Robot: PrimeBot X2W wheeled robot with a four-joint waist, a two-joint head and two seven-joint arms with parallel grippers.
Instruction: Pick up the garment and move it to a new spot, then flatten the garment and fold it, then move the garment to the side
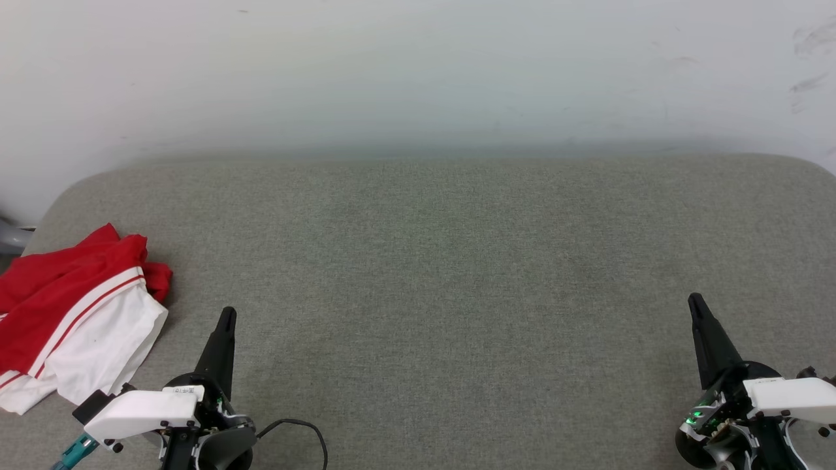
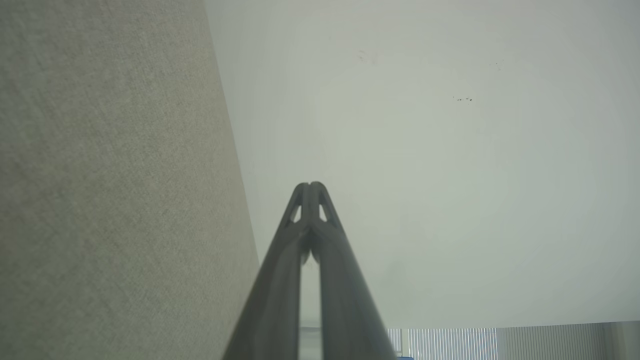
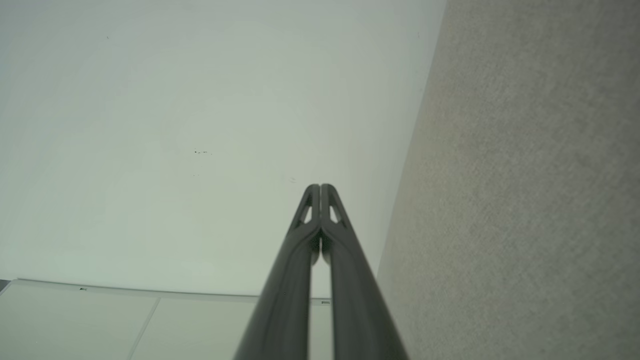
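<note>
My left gripper (image 1: 226,313) and right gripper (image 1: 695,300) pressed together, empty; I should spread the left to pinch the nearby red jersey (image 1: 72,313)

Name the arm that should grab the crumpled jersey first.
Left. The left pincer sits just beside the red-and-white jersey at the left edge of the grey cushion; the right pincer is far across it. Both are shut, holding nothing.
</note>
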